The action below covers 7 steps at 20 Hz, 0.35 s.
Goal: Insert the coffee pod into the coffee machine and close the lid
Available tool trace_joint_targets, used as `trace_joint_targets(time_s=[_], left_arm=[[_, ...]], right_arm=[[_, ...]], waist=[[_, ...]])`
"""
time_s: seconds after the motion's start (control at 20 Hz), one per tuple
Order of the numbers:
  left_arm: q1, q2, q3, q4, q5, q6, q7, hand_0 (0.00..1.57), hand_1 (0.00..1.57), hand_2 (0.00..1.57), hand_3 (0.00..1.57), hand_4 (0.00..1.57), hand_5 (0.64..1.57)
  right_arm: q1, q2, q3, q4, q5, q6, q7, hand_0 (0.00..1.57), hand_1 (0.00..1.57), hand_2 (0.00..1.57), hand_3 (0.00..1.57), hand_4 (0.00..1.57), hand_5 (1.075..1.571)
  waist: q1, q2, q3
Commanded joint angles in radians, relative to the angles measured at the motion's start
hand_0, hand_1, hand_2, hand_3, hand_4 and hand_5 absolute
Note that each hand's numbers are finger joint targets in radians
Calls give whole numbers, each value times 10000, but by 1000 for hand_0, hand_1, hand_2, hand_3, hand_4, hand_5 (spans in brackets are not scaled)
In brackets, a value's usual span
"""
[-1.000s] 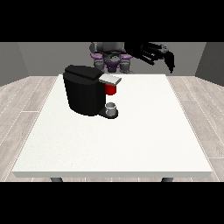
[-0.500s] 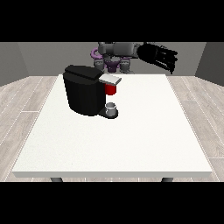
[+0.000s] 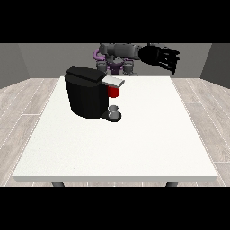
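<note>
On the white table (image 3: 134, 148), toward its far left part, sits a black coffee machine (image 3: 87, 92). Grey lid flap (image 3: 113, 81) sticks out from the machine's top toward the right, roughly level. Just under the flap, at the machine's front, is a red thing at the machine (image 3: 114, 91). Below that, on the machine's base, sits a small grey thing (image 3: 114, 110), cup-like; cannot tell if it is the pod, so the pod's place cannot be given.

Up and to the right of the machine, the hand at the view's right (image 3: 161, 57) hangs in the air above the table's far edge, well apart from the machine, touching nothing. Its fingers (image 3: 172, 65) point to the right and look spread apart, holding nothing.

Behind the machine, the robot's torso (image 3: 116, 60) shows at the far edge. The other hand is not visible anywhere; possibly hidden behind the machine, cannot tell.
</note>
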Motion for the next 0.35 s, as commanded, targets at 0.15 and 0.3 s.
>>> trace_joint_targets(time_s=[0.15, 0.3], left_arm=[[1513, 303, 540, 612, 125, -1, -581, 0, 0, 0, 0, 266, 1571], [1307, 186, 749, 1221, 125, 295, -562, 0, 0, 0, 0, 266, 1571]], right_arm=[[1514, 1473, 729, -505, -244, 317, -1150, 0, 0, 0, 0, 181, 1571], [2222, 1779, 1631, -907, -798, -109, -1425, 0, 0, 0, 0, 259, 1571]], waist=[[-1141, -1256, -3], [-1536, -1581, -4]])
